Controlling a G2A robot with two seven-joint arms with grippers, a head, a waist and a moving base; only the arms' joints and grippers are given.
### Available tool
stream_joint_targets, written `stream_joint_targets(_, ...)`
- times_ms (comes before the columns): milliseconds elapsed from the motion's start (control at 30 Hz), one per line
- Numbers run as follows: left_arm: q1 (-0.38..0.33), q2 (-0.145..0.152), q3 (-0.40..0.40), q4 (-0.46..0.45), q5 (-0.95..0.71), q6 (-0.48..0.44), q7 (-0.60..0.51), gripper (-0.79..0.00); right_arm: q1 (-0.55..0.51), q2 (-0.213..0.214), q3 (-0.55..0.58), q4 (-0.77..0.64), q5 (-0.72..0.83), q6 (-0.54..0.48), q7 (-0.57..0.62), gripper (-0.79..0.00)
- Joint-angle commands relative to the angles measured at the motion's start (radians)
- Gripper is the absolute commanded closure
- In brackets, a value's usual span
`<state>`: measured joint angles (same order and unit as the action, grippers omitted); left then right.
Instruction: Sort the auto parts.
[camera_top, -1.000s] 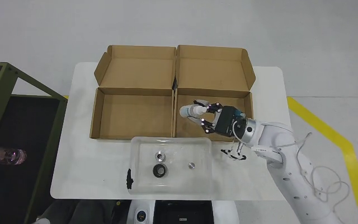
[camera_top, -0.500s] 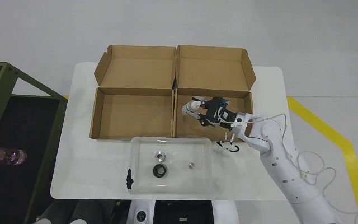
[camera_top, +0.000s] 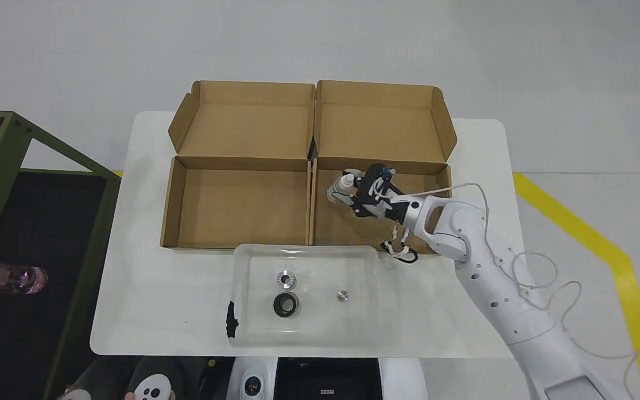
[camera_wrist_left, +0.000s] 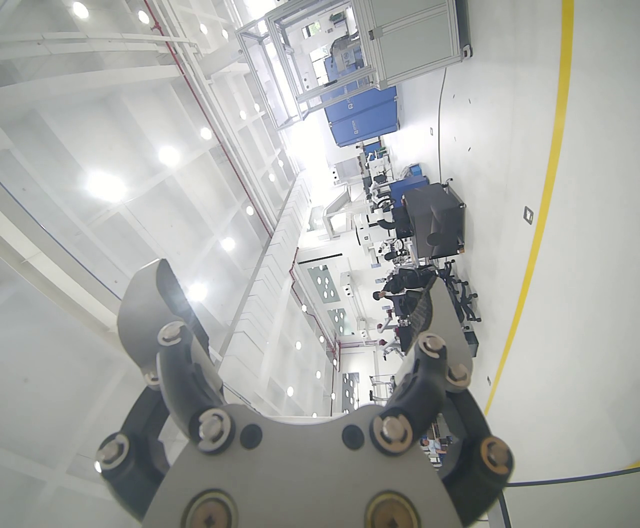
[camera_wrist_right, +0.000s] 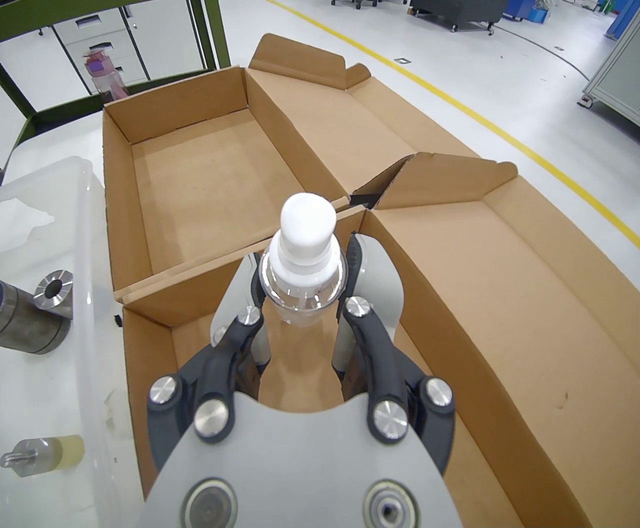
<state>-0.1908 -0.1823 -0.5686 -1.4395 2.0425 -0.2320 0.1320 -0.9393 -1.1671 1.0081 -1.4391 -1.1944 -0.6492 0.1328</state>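
My right gripper (camera_top: 356, 190) (camera_wrist_right: 302, 280) is shut on a clear bottle with a white cap (camera_top: 343, 186) (camera_wrist_right: 306, 235). It holds the bottle just above the floor of the right cardboard box (camera_top: 338, 226) (camera_wrist_right: 500, 325), close to that box's left wall. The left cardboard box (camera_top: 240, 205) (camera_wrist_right: 210, 185) has nothing in it. In front of the boxes, a clear plastic bin (camera_top: 365, 320) holds a metal cylinder (camera_top: 286, 279) (camera_wrist_right: 35, 310), a black ring (camera_top: 287, 304) and a small metal pin (camera_top: 343, 295) (camera_wrist_right: 42, 450). My left gripper (camera_wrist_left: 295, 290) is open and holds nothing, pointing up into the room.
Both boxes have their lids (camera_top: 310, 120) folded back toward the far edge of the white table (camera_top: 150, 270). A green-framed cart (camera_top: 40, 250) stands off the table's left side. There is bare table on both sides of the bin.
My right gripper has carried the bottle away from the bin, toward the back and slightly left inside the right box. The parts in the bin have not moved.
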Motion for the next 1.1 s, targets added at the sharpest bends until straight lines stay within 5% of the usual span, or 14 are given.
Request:
stream_joint_targets(0, 0.000, 0.000, 0.000, 0.000, 0.000, 0.000, 0.000, -0.785, 0.015, -0.005, -0.012, 0.023, 0.000, 0.008, 0.006, 0.000)
stream_joint_targets(200, 0.000, 0.000, 0.000, 0.000, 0.000, 0.000, 0.000, -0.785, 0.050, -0.019, -0.043, 0.069, -0.010, 0.039, 0.008, 0.000)
stream_joint_targets(433, 0.000, 0.000, 0.000, 0.000, 0.000, 0.000, 0.000, -0.785, 0.066, -0.029, -0.057, 0.102, -0.014, 0.054, 0.011, -0.265)
stream_joint_targets(600, 0.000, 0.000, 0.000, 0.000, 0.000, 0.000, 0.000, -0.785, 0.062, -0.029, -0.052, 0.103, -0.024, 0.053, 0.008, -0.296)
stream_joint_targets(867, 0.000, 0.000, 0.000, 0.000, 0.000, 0.000, 0.000, -0.785, 0.037, -0.017, -0.004, 0.015, -0.043, 0.039, 0.012, -0.446)
stream_joint_targets(933, 0.000, 0.000, 0.000, 0.000, 0.000, 0.000, 0.000, -0.785, 0.020, -0.010, 0.020, -0.028, -0.049, 0.031, 0.017, -0.536)
stream_joint_targets(1067, 0.000, 0.000, 0.000, 0.000, 0.000, 0.000, 0.000, -0.785, -0.025, 0.006, 0.069, -0.124, -0.058, 0.002, 0.037, -0.548)
